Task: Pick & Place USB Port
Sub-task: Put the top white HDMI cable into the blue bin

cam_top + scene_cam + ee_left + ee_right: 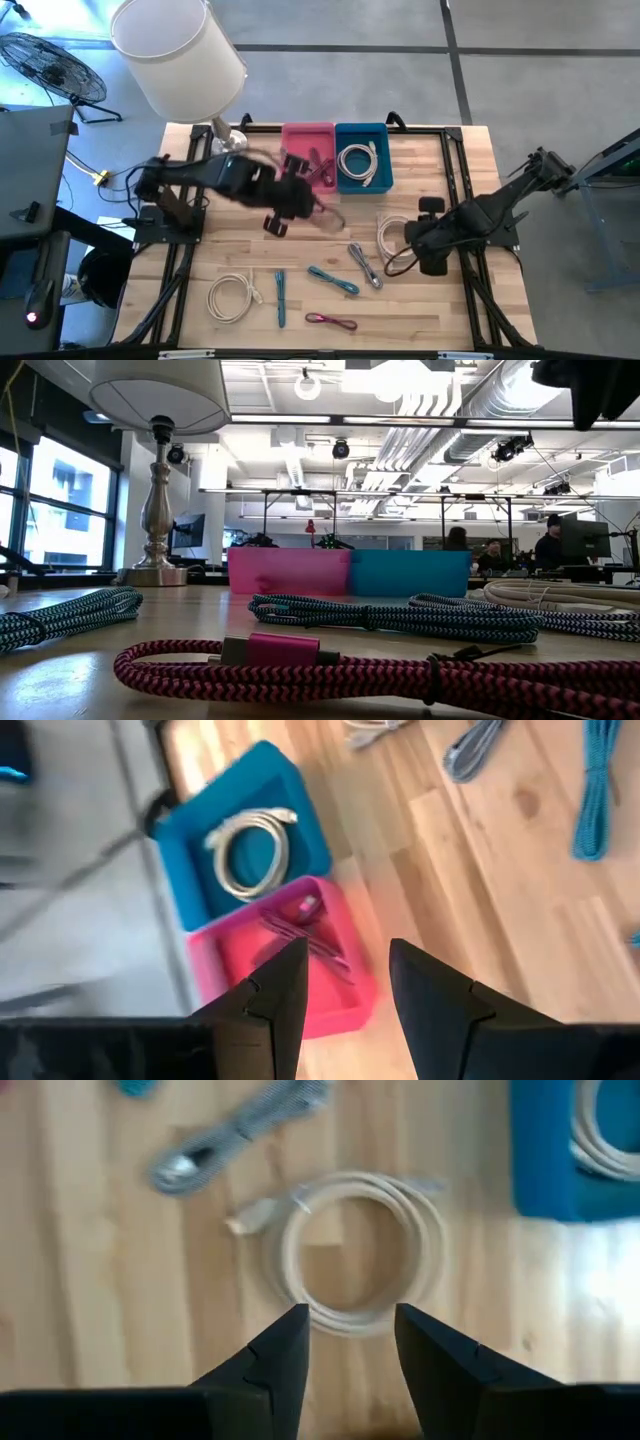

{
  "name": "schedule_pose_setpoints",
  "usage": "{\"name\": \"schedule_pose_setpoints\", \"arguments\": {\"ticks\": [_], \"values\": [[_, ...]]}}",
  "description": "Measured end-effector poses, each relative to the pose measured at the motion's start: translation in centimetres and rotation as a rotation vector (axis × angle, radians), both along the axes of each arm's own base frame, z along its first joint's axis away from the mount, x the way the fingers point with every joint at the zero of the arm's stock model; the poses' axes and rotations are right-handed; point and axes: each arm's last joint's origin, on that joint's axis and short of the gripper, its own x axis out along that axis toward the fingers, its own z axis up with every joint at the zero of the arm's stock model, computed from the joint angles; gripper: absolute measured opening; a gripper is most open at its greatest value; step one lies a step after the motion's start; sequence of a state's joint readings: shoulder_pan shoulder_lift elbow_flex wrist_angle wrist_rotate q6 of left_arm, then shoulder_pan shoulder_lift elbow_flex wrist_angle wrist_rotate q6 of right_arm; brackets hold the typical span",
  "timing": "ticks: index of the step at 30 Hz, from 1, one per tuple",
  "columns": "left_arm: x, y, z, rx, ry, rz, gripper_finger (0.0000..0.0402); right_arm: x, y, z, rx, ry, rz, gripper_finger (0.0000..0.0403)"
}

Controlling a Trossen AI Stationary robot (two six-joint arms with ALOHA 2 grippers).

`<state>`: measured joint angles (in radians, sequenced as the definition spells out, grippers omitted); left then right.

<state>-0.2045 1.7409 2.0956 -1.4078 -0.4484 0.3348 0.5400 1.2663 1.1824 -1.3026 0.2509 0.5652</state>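
A pink bin (308, 150) and a blue bin (362, 155) stand side by side at the table's far edge. A pink cable (305, 925) lies in the pink bin, a white coiled cable (250, 850) in the blue one. My left gripper (345, 985) hovers open and empty just near of the pink bin (290, 960), above the table (305, 197). My right gripper (350, 1340) is open and empty above a white coiled USB cable (365, 1250) lying flat on the wood right of centre (392, 235).
Loose cables lie on the near half of the table: a white coil (232, 297), a blue one (280, 297), a teal one (333, 280), a grey one (365, 265) and a pink one (332, 321). A table lamp (180, 50) stands at the far left corner.
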Motion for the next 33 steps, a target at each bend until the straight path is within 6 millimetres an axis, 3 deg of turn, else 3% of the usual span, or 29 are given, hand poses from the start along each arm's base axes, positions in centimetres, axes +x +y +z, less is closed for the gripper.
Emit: {"name": "schedule_pose_setpoints", "arguments": {"ticks": [4,10,18,26,33], "values": [[-0.8,-2.3,0.0,0.071,-0.010,-0.002,0.0137,0.6,0.7,0.0,0.049,-0.048,0.047,0.0147],[-1.5,-4.2,-0.1,0.016,-0.041,0.043,0.0137,1.2,1.4,-1.0,0.048,-0.038,0.001,0.0187],[-2.8,-6.9,-0.5,-0.043,-0.059,0.102,0.0137,1.0,2.1,-7.0,0.127,0.036,0.034,0.0247],[-3.9,-9.2,-0.3,-0.032,-0.182,0.178,0.0137,0.4,1.8,-11.9,0.140,-0.005,0.135,0.0254],[-4.5,-10.4,-0.2,-0.073,-0.265,0.247,0.0137,-0.5,1.0,-14.1,0.052,-0.006,0.176,0.0254]]}}
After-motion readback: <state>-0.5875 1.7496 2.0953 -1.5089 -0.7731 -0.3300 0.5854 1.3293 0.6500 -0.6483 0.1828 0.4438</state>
